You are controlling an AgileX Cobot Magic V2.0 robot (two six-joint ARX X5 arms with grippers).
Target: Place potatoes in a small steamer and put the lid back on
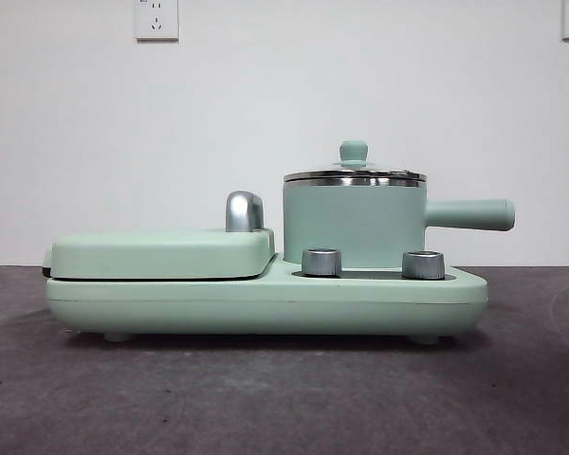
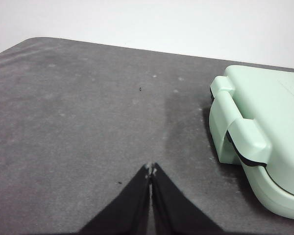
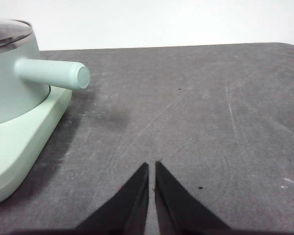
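My body shows only in the two wrist views, and little of it at that. My left gripper (image 2: 151,169) is a pair of flat black fingers (image 2: 130,205), each a long wedge, broad at the base and narrowing to a slim tip. Their surface is matte and plain, with small pale flecks at the very tips. My right gripper (image 3: 152,165) has the same build: two black tapering fingers (image 3: 179,205), smooth, dull and unmarked, with straight inner edges and sharp points. I can see no cables, screws or lettering on either pair in these views
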